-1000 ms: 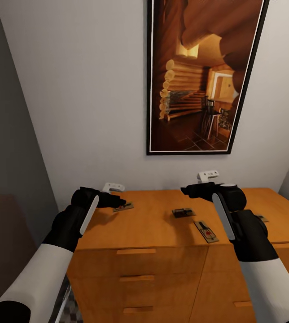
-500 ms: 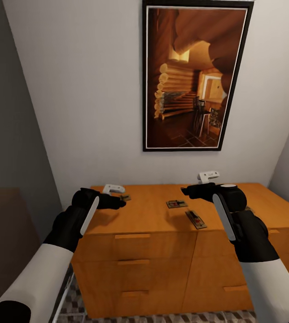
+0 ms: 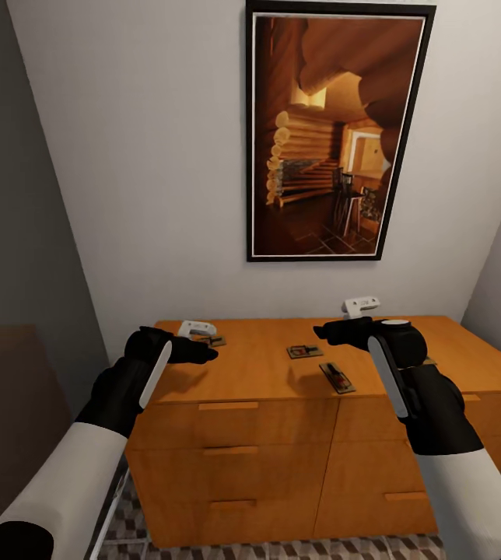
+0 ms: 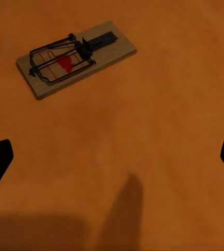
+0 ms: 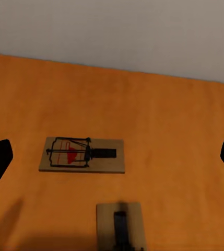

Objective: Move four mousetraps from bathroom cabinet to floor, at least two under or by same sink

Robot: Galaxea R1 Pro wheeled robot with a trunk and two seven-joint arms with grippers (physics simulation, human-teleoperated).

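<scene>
Four mousetraps lie on top of an orange wooden dresser (image 3: pixel 266 412): one (image 3: pixel 211 341) just beyond my left gripper (image 3: pixel 204 352), one (image 3: pixel 305 351) in the middle, one (image 3: pixel 338 378) nearer the front edge, and one at the right, partly hidden behind my right gripper. In the left wrist view a mousetrap (image 4: pixel 75 57) lies ahead of the open left gripper (image 4: pixel 112 162). My right gripper (image 3: pixel 324 333) hovers above the dresser top, also open (image 5: pixel 112 162), with one mousetrap (image 5: pixel 82 155) ahead of it and another (image 5: pixel 121 225) closer in. A strip of the patterned bathroom floor (image 3: pixel 282 549) shows below the dresser. The sink is out of view.
A tall framed picture (image 3: pixel 332 132) hangs on the white wall behind the dresser. A grey wall (image 3: pixel 17 233) closes in on the left, with a dark brown block (image 3: pixel 9 420) below it. The dresser front has stacked drawers.
The whole view has pulled back: the dresser looks farther and a little higher, and floor tiles have appeared beneath it. Both arms hold the same pose and both grippers stay open.
</scene>
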